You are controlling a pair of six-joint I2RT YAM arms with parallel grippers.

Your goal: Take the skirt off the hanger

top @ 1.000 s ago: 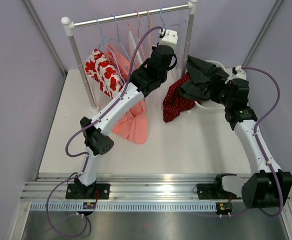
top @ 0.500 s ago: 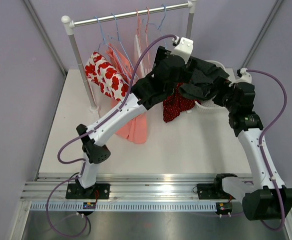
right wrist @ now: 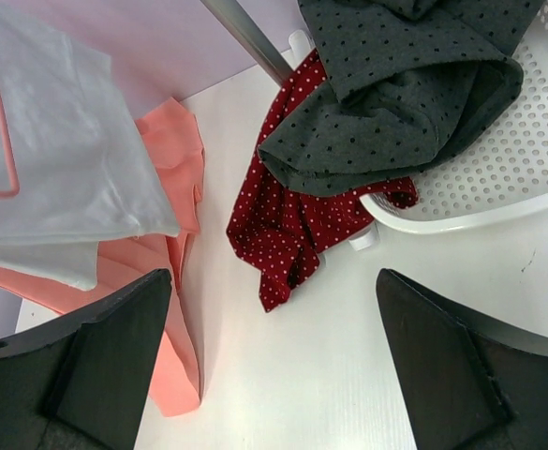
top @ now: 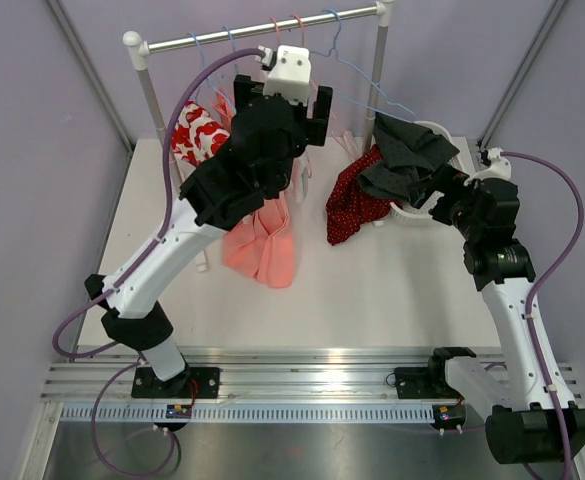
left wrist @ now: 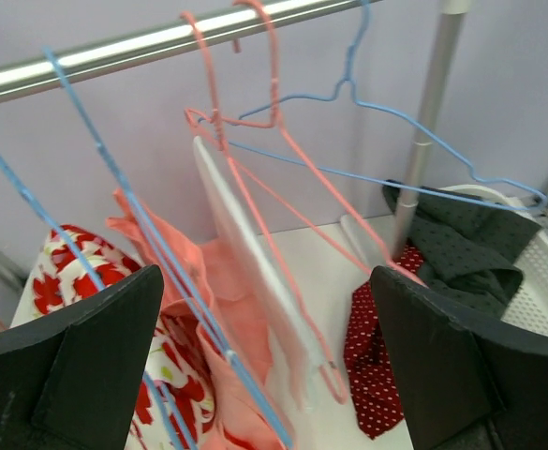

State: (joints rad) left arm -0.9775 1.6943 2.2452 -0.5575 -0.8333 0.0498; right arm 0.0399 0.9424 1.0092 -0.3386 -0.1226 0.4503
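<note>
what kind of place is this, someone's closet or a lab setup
Most likely a lab test cell, not a home closet: a small clothes rail stands on a white table beside a laundry basket, plain lilac panels close it in, and an aluminium mounting track runs along the near edge.

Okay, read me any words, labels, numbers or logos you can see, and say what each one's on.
None can be read in any view.
The grey garment, red garment and floral garment carry only dots or flowers, no lettering.
The small boards at the arm bases are too small to read.
</note>
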